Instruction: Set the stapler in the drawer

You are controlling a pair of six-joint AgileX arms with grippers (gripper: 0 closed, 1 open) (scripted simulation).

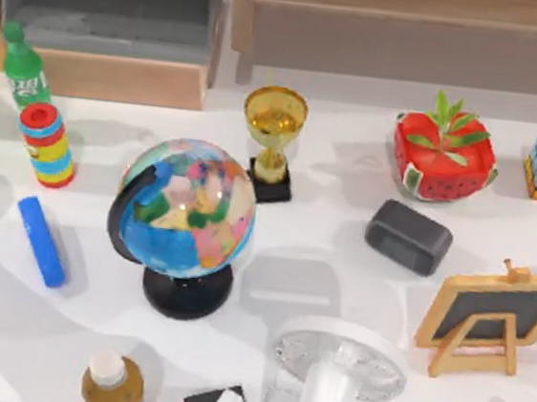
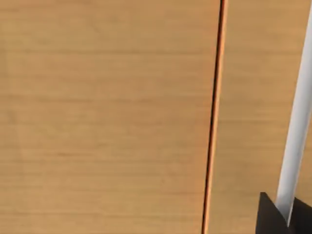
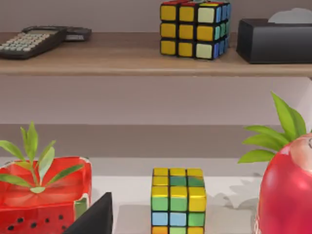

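1. Glass piece [image 1: 332, 376], clear and rounded, is sitting at the near edge of the table [image 1: 338, 266], closest to the top camera.
2. Shelf [image 1: 411, 34] is running along the back right. It plays no part in the task.
3. Drawer [image 1: 118, 78] is standing at the back left, its tan front facing the table and its grey inside lying open to view. I judge that it is still being opened, the left gripper at its silver handle.
4. Globe [image 1: 185, 221] is standing left of centre, between the stapler and the rest of the clutter.
5. Left gripper [image 2: 273, 222] is showing as a dark wedge in its wrist view, close against a wood panel [image 2: 107, 117] that belongs to the drawer. I cannot tell whether it is spread or closed.
6. Right gripper [image 3: 97, 217] is showing as a dark tip in its wrist view, looking toward the cube [image 3: 178, 202] on the right side of the table and seeming to be idling. I cannot tell its state either.
7. Ring toy [image 1: 49, 144] is standing just behind the stapler, on the way to the drawer.
8. Stapler [image 1: 41, 240] is lying flat on the table's left side. It is apart from the globe, well short of the drawer and untouched.
9. Judging by this, the reach for the stapler is not yet begun. The next move is calling for the left arm to keep pulling the drawer further open, then come over the bar, open across its narrow width, pinch near the middle, then lift clear of the ring toy.
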